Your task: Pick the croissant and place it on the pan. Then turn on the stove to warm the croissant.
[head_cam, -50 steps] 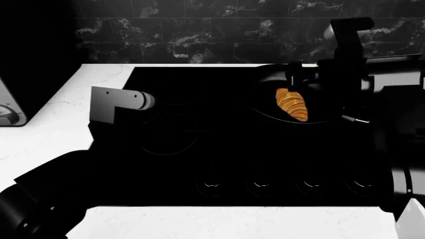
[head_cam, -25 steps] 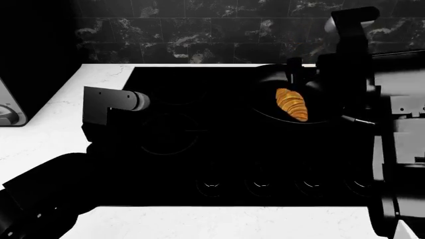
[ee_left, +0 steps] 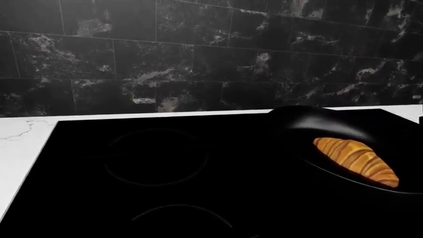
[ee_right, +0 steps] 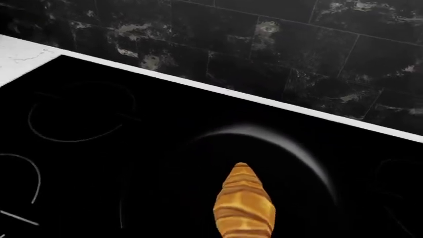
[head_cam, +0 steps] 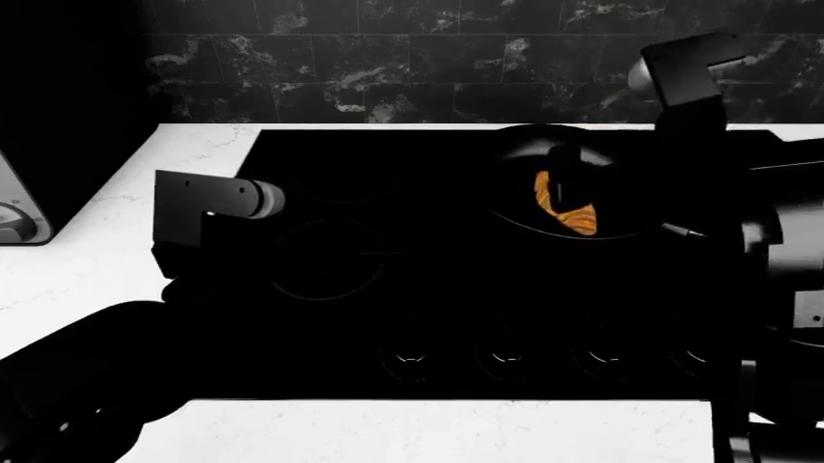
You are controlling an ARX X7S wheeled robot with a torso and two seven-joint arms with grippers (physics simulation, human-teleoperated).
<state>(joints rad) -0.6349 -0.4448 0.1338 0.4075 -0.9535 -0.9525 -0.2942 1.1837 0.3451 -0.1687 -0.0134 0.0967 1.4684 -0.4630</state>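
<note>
Two arms are standing over the stove [head_cam: 386, 289], and the stove is the mark for everything else here. Its black glass is filling most of the head view, with a row of touch controls [head_cam: 554, 359] running along its near edge. The pan [head_cam: 566, 198] is sitting on the stove's far-right burner, and the croissant [head_cam: 566, 207] is lying inside it, long axis running from the stove's back edge toward its front. So the placing looks done, and by my judgement the switching-on is what remains.

What counts for that is where the controls lie from each arm: at the stove's near edge, right of its middle. The right gripper [head_cam: 566, 174] is hanging over the pan at the stove's back right; the left gripper [head_cam: 226, 207] is hovering over the stove's left half. The right arm is looking nearer to the controls. Neither gripper's fingers are showing clearly, so I cannot say whether they are parted or closed.
</note>
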